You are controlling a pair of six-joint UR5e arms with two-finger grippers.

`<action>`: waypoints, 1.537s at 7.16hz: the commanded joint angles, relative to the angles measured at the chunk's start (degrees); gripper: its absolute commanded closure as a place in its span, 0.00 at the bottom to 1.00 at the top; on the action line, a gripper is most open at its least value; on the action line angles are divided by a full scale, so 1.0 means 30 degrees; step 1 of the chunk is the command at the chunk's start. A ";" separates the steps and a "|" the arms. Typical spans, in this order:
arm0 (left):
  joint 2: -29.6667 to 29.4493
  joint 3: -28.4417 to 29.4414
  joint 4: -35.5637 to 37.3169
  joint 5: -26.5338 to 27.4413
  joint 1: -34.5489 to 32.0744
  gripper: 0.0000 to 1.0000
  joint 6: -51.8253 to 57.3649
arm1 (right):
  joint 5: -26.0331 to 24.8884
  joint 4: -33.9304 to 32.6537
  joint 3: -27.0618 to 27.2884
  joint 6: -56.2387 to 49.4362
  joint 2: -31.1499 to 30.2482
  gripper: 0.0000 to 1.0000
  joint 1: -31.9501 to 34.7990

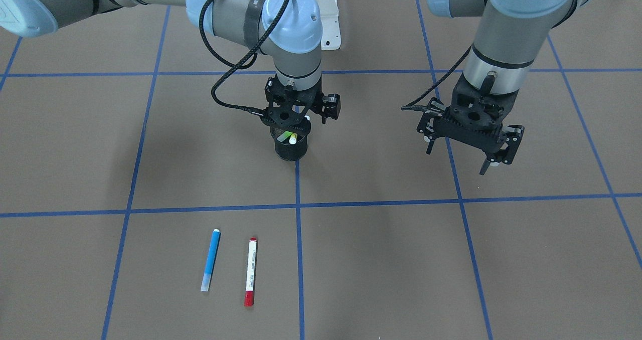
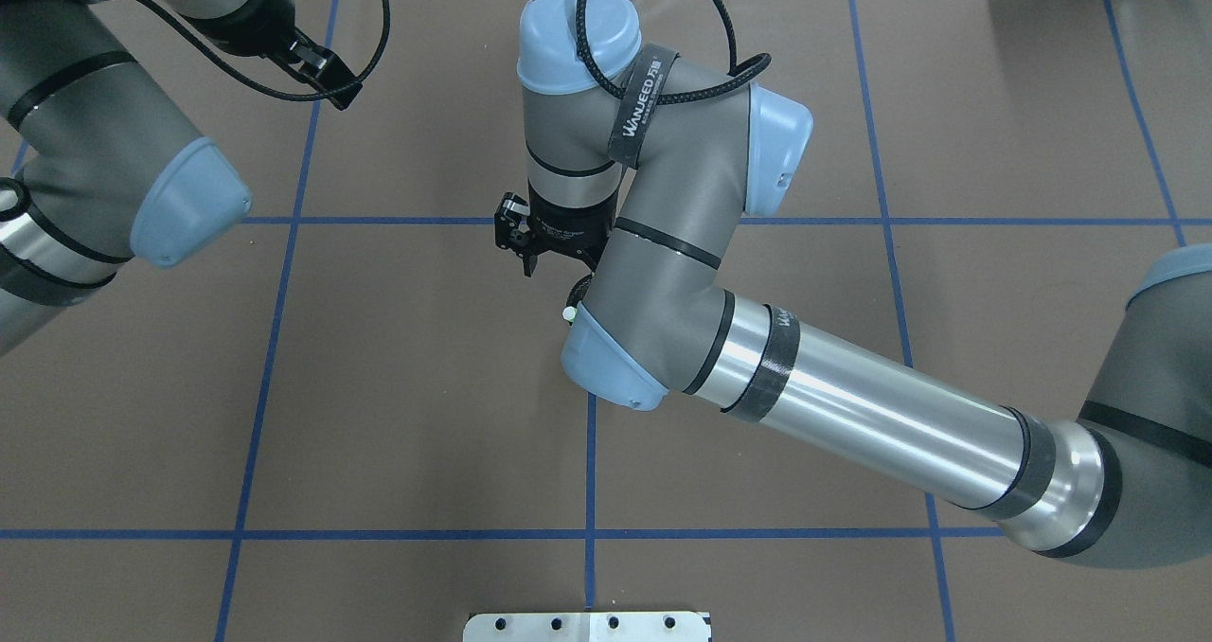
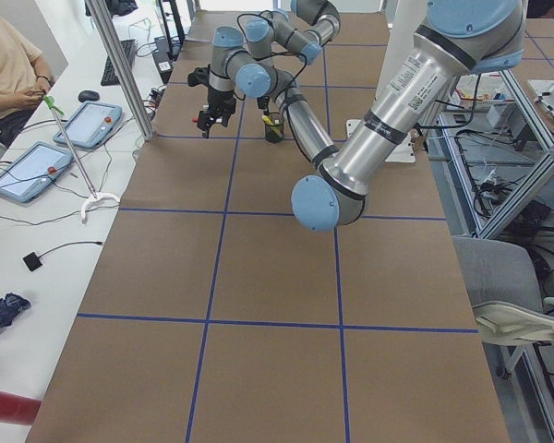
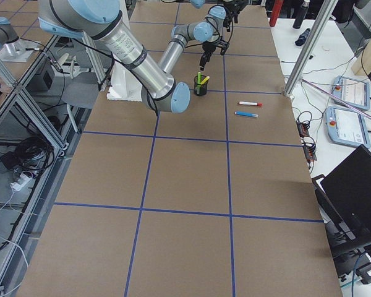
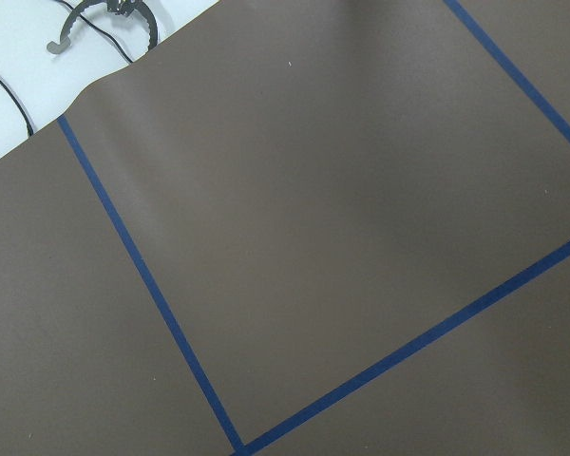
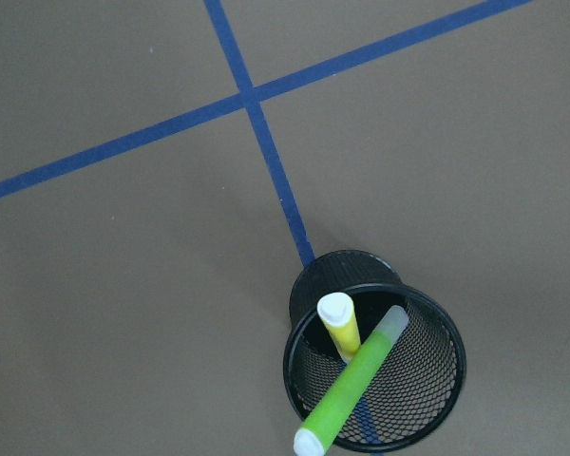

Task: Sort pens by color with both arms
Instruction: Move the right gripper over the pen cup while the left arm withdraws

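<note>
Front-facing view counts four pens. Two lie flat on the table (image 1: 381,270), side by side but not touching: a blue pen (image 1: 210,260) and a white pen with red ends (image 1: 250,272). The other two, a green pen (image 6: 351,391) and a yellow pen (image 6: 340,328), lean inside the one black mesh cup (image 1: 291,152). The right gripper (image 1: 298,124) hangs just above the cup, its jaws spread and holding nothing. The left gripper (image 1: 456,160) hovers well off to the side over bare table, jaws also apart and empty.
</note>
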 commanded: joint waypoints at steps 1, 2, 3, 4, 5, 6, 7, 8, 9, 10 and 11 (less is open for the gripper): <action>-0.0055 -0.0110 -0.0004 0.0001 0.0030 0.00 -0.0035 | -0.0096 0.1095 -0.1165 0.0519 -0.0073 0.42 -0.0202; -0.0085 -0.0139 -0.0004 0.0030 0.0031 0.00 -0.0035 | -0.0038 0.0979 -0.1197 0.0549 -0.0102 0.42 -0.0289; -0.0085 -0.0197 -0.0004 0.0030 0.0060 0.00 -0.0035 | 0.0050 0.0804 -0.1197 0.0578 -0.0219 0.42 -0.0290; -0.0085 -0.0198 -0.0033 0.0030 0.0060 0.00 -0.0035 | 0.0109 -0.0010 -0.1110 0.0579 -0.0162 0.42 -0.0319; -0.0085 -0.0198 -0.0005 0.0030 0.0060 0.00 -0.0064 | 0.0138 -0.0076 -0.1080 0.0579 -0.0219 0.42 -0.0348; -0.0085 -0.0198 -0.0033 0.0030 0.0060 0.00 -0.0064 | 0.0139 -0.0251 -0.1080 0.0579 -0.0133 0.42 -0.0407; -0.0085 -0.0198 -0.0034 0.0030 0.0060 0.00 -0.0064 | 0.0139 -0.0253 -0.1080 0.0579 -0.0132 0.43 -0.0523; -0.0085 -0.0198 -0.0034 0.0030 0.0060 0.00 -0.0064 | 0.0139 -0.0311 -0.1080 0.0608 -0.0045 0.49 -0.0553; -0.0085 -0.0198 -0.0034 0.0030 0.0060 0.00 -0.0064 | 0.0139 -0.0311 -0.1080 0.0724 -0.0044 0.52 -0.0699; -0.0085 -0.0227 -0.0034 0.0030 0.0060 0.00 -0.0064 | 0.0139 -0.0398 -0.1080 0.0754 -0.0044 0.58 -0.0729; -0.0085 -0.0227 -0.0005 0.0030 0.0060 0.00 -0.0064 | 0.0139 -0.0457 -0.1080 0.0754 -0.0073 0.63 -0.0759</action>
